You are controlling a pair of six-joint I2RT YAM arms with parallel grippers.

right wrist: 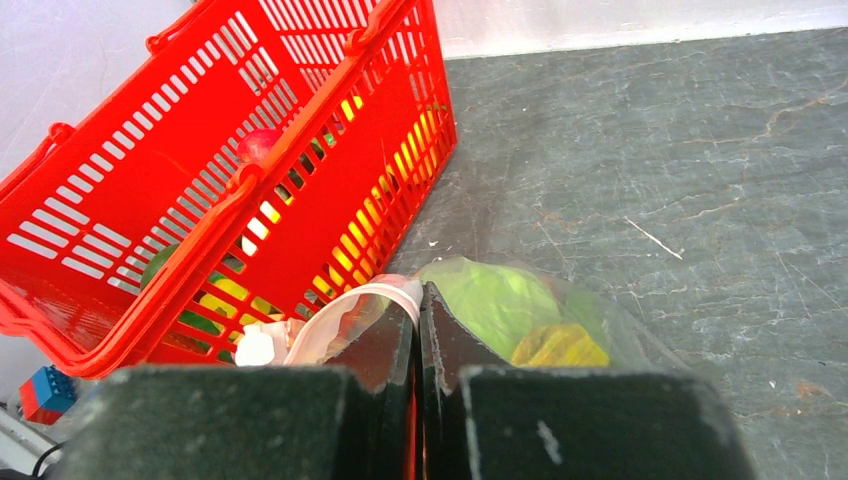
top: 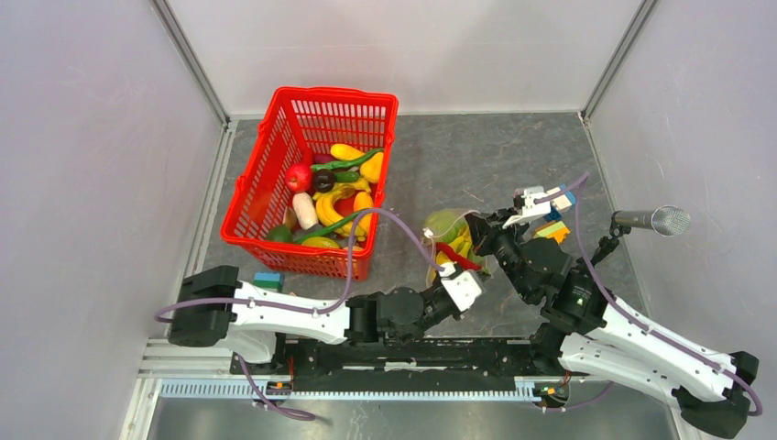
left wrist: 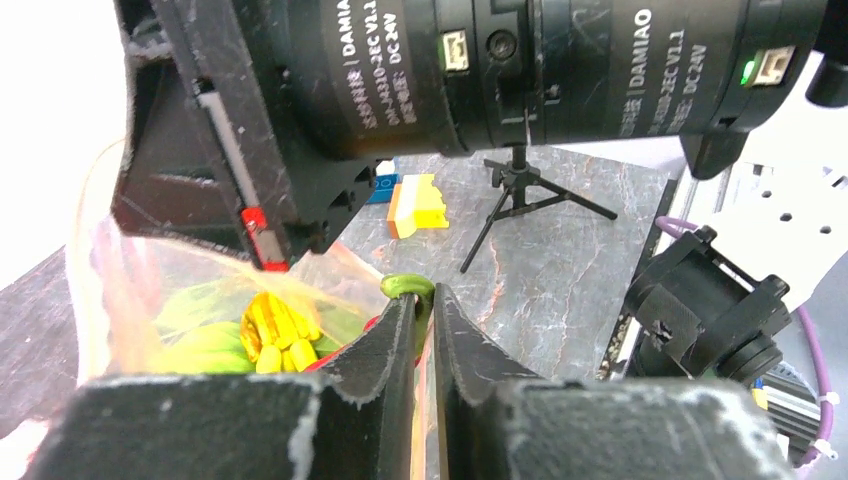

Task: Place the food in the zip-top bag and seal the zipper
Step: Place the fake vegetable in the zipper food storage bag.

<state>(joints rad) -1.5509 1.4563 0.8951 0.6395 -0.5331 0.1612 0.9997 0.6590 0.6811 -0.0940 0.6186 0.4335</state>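
**Two Grippers Closed on the Bag's Mouth and a Red Pepper**

Both sets of jaws are drawn almost fully together. The right gripper [right wrist: 418, 300] is pressed shut on the pinkish zipper [right wrist: 370, 292] of the zip-top bag [right wrist: 600, 325], so that the strip is pinched at the fingertips. The left gripper [left wrist: 424, 305] is narrowed to a thin slit, and the green stem of a red pepper is seen caught in that slit. A small green curved piece [left wrist: 405, 286] of it is seen right at its tips.

The left arm [top: 293, 316] is laid low along the table's near edge and stretched rightward to the bag's near side. The right arm [top: 632, 344] is raised from the near right corner, bent at the elbow, and its wrist is brought over the bag's right side.

The bag is held near the middle of the table [top: 476, 156], a little toward the near edge. Yellow bananas [left wrist: 275, 330] and a green ball [right wrist: 490, 300] are seen inside it. More toy food is left in the red basket [top: 334, 92] toward the far left corner.
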